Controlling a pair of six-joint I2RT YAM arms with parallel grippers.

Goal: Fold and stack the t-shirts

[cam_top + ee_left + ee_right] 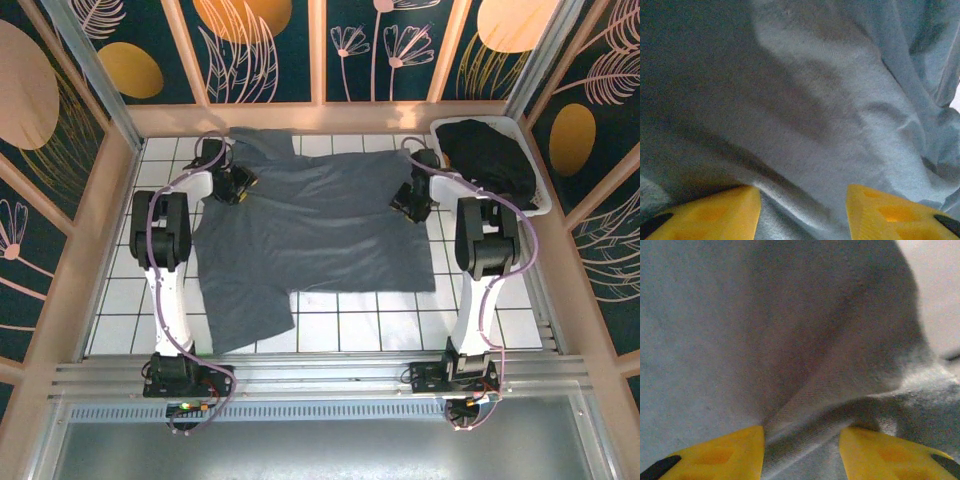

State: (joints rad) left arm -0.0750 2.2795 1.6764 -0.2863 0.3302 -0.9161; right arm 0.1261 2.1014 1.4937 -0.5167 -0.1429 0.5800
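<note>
Top external view: the white-tiled worktop (380,320) carries one slate grey t-shirt (320,240), spread nearly flat over its middle. The shirt lies sideways. One sleeve reaches the far edge on the left, the other trails toward the near left corner, and the hem runs down the right side. At the far right corner stands a white bin (540,190) holding a heap of black t-shirts (490,160), not yet folded.

Both arms reach to the far side of the grey shirt. The left fingers (238,185) sit on its left part, just beside the far sleeve. The right fingers (412,200) sit at the far end of the hem.

In the right wrist view a ridge of grey cloth is gathered between the yellow fingers and rises tented away from them, but they are open, not clenched on the fabric. In the left wrist view cloth lies in the gap with a soft fold running into it, but those fingers are open too, not clenched on it.

The step in hand looks like taking hold of the shirt's far edge for the first fold. The next move calls for both holds to be secure. Then both arms should lift evenly and carry that edge toward the near edge, keeping the cloth taut between them so it lays over without bunching.
</note>
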